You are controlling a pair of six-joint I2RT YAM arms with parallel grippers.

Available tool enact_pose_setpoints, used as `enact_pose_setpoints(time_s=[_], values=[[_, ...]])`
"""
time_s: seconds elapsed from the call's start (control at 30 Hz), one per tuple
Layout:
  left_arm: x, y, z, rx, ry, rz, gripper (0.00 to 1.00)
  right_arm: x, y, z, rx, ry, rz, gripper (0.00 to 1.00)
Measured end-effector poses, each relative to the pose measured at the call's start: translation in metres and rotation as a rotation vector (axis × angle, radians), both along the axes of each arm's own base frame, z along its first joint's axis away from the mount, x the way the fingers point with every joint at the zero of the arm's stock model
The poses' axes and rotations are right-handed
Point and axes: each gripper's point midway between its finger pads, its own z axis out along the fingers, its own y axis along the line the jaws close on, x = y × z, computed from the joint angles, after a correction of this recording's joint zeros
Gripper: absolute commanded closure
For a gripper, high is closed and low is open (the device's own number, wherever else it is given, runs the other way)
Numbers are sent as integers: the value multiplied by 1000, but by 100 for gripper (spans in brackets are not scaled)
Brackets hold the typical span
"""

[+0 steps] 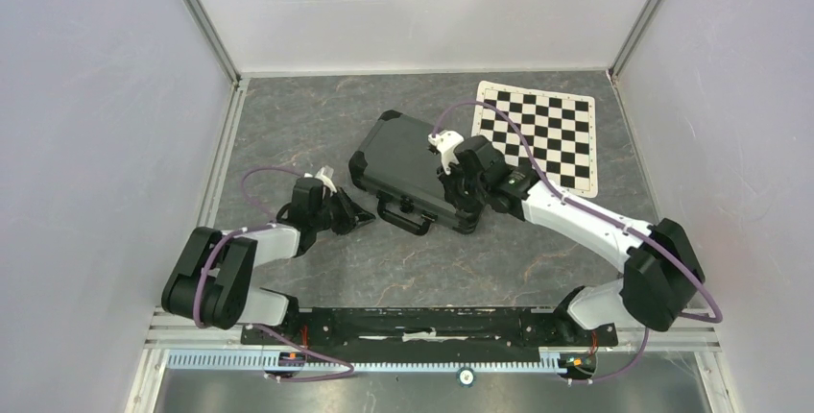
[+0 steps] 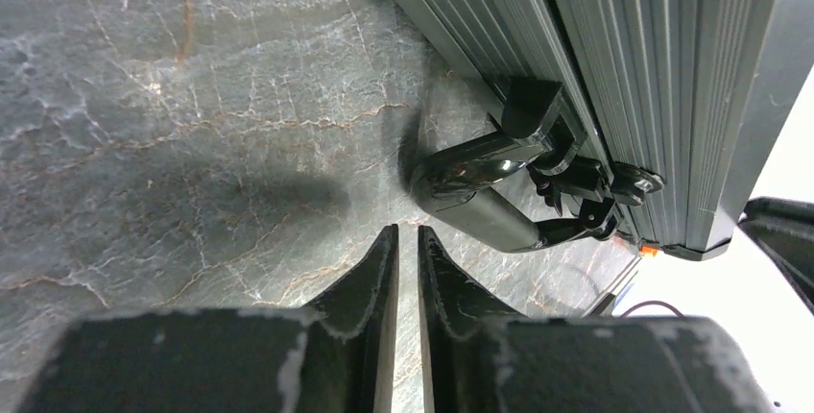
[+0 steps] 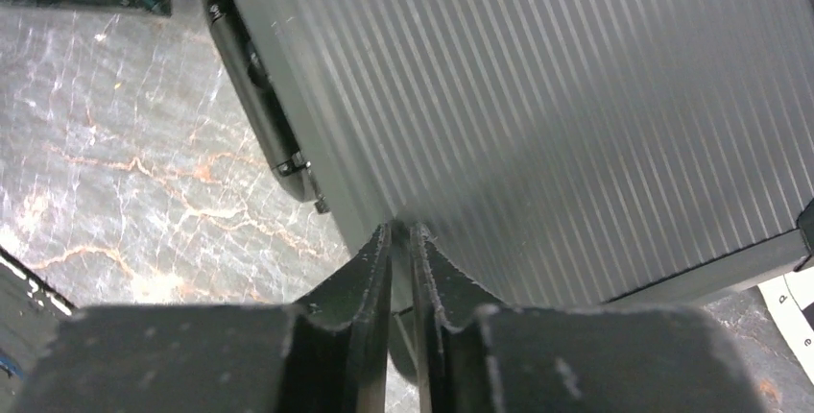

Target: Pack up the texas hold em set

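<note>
Closed black case (image 1: 408, 168), frame centre. Left gripper (image 2: 405, 232) near handle (image 2: 475, 206), right gripper (image 3: 400, 230) at its ribbed face. Both jaws barely parted, empty. Risk: a fingertip push may slide the case.

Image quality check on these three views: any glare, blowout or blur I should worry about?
Top external: even diffuse light, sharp, only soft shadows. Left wrist: glare on the case handle, white blowout at lower right. Right wrist: ribbed case lid smears into blur close to the lens, bright reflection on the table at lower left.
</note>
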Motion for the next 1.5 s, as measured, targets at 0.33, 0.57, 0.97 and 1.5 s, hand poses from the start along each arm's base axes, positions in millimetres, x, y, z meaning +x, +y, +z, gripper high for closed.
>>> enact_pose_setpoints(time_s=[0.33,0.57,0.97,1.5], values=[[-4,5,14,-8,-70,23,56,-60,30,30,51,-78,174,73],[-1,23,47,7,-179,103,38,-76,52,25,-25,-129,236,57],[-12,31,30,43,-128,122,20,-80,32,53,117,-388,193,12],[-23,52,36,117,-226,181,13,-84,59,-15,-48,-408,478,22]])
